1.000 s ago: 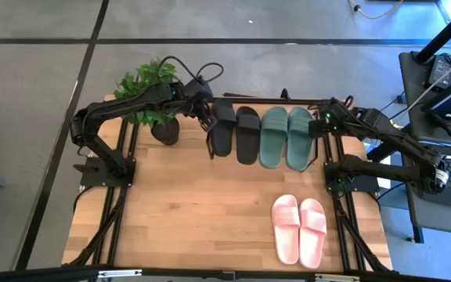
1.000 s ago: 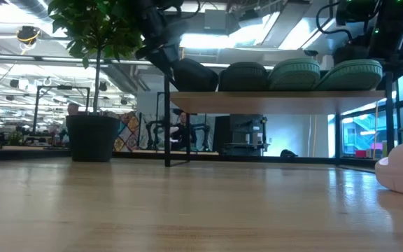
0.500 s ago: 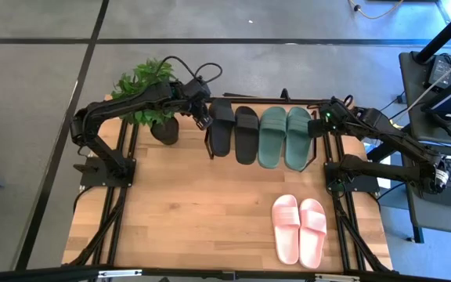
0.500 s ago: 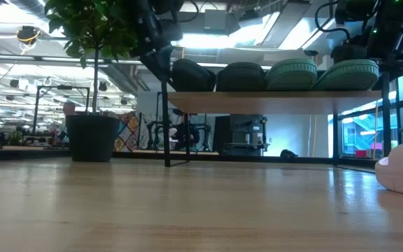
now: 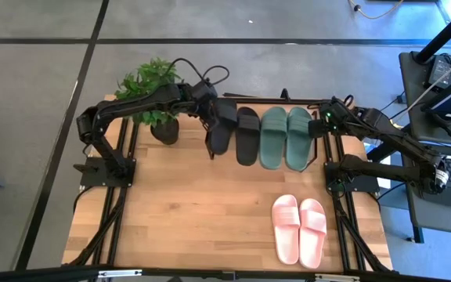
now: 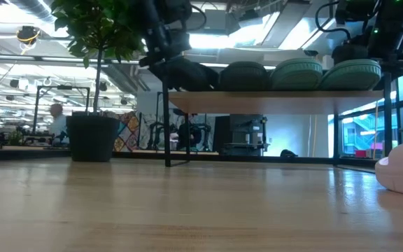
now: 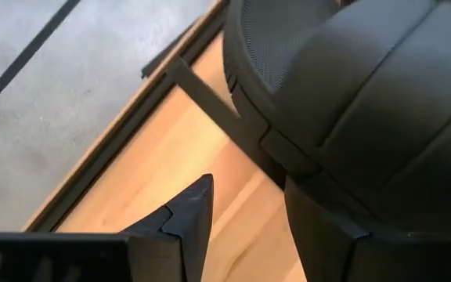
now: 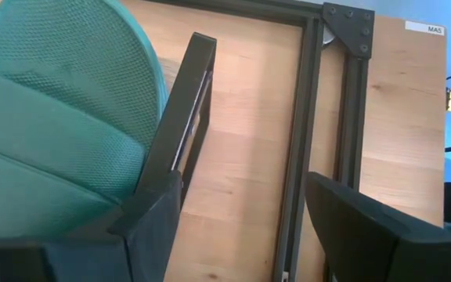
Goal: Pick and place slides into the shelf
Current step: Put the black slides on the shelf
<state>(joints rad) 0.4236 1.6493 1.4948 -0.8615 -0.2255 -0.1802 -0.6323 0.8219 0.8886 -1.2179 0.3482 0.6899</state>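
Observation:
Four slides lie side by side on the shelf (image 5: 308,160) at the table's far edge. The black pair is the left black slide (image 5: 220,129) and its mate (image 5: 247,135). The dark green pair (image 5: 286,138) lies to their right. The pale pink pair (image 5: 299,228) rests sole-down on the tabletop, near right. My left gripper (image 5: 208,116) is open at the left black slide's left side. My right gripper (image 5: 316,125) is open at the shelf's right end, beside the right green slide (image 8: 53,117). My left gripper has one finger (image 7: 343,235) against the left side of the left black slide, at its strap (image 7: 382,117). The other finger (image 7: 186,219) stands free over the tabletop. The slide lies on the shelf, slightly askew. My right gripper has one finger (image 8: 151,227) close beside the green slide; I cannot tell whether it touches.
A potted plant (image 5: 151,98) stands at the far left, just left of the shelf and under my left arm. The shelf's black side frame (image 8: 182,117) runs between my right gripper's fingers. Bare tabletop (image 5: 194,211) lies near and left of the pink pair.
My left gripper has moved down against the left black slide. That slide has turned a little on the shelf, its near end swinging left.

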